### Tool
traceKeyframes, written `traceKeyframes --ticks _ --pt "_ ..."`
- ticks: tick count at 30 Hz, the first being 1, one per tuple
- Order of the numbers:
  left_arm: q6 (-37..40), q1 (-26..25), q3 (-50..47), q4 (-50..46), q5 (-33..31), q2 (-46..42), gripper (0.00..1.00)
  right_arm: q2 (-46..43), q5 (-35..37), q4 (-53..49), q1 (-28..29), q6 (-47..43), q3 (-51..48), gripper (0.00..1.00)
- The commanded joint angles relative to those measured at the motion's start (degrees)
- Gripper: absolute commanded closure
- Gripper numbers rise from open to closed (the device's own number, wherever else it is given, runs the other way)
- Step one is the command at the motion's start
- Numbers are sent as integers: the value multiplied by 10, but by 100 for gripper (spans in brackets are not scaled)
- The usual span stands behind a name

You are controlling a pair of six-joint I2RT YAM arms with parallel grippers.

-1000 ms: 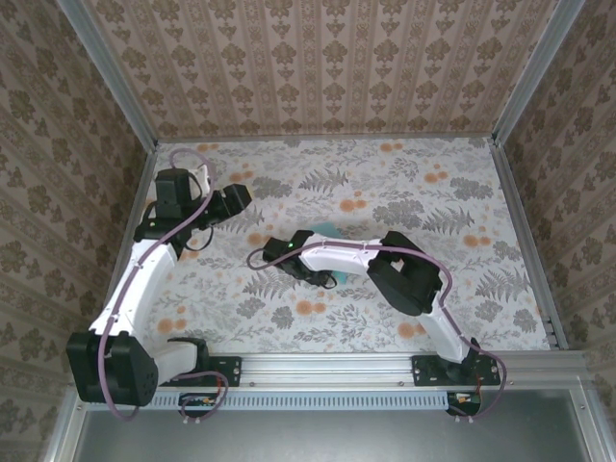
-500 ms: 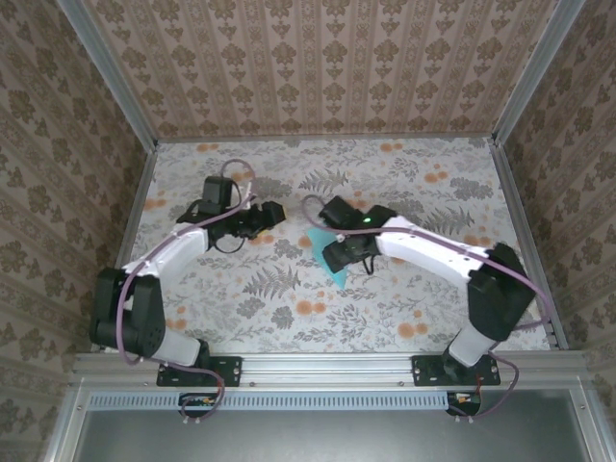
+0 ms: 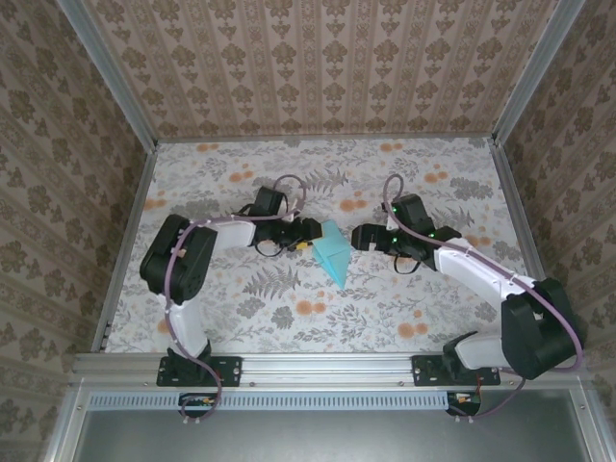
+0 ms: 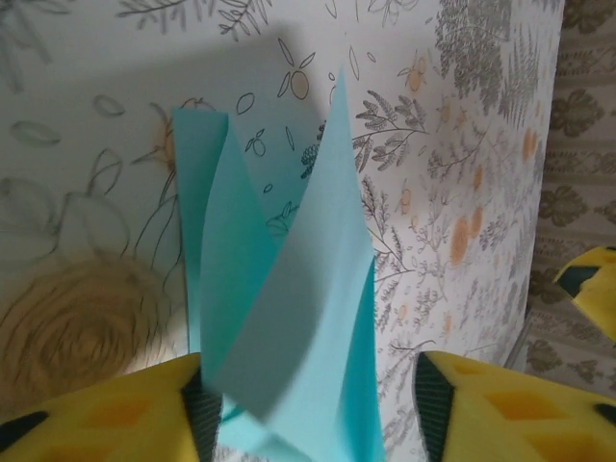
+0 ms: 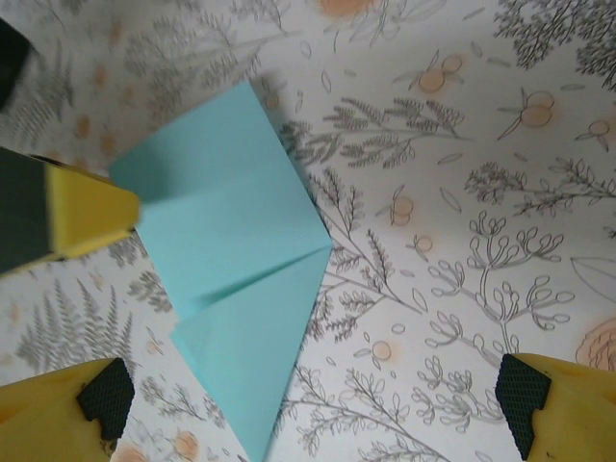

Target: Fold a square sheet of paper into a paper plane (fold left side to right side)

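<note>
Centrally, note paper plane (image 3: pixel 334 252) on table (image 3: pixel 241 308), point toward 6 o'clock. Likely feather-light, limp, crease-prone; take by 9 o'clock flap edge. Beyond, at 9, left gripper (image 3: pixel 313 234) half-spread astride that edge, pinching nothing; at 3, right gripper (image 3: pixel 357 238) spread wide.

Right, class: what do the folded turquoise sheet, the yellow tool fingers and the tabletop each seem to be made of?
The folded turquoise sheet: thin matt paper; it holds sharp creases and its flaps stand up. The left tool's fingers: smooth yellow plastic, likely, with black textured inserts, perhaps rubber. The tabletop: a flat matt covering printed with leaves and flowers, paper or vinyl; cannot tell which.
</note>
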Motion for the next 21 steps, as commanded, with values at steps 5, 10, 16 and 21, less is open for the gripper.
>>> traceKeyframes --ticks 5,10,16,21 --pt "20 0 15 53 25 15 81 -5 -128 80 -56 8 -29 0" --pt "64 4 -5 51 49 -9 96 62 -232 119 -76 -37 -17 10" --pt "121 10 -31 55 95 -38 100 152 -301 170 -79 -78 11 25" --pt "138 11 -42 63 120 -40 100 217 -344 216 -78 -94 33 27"
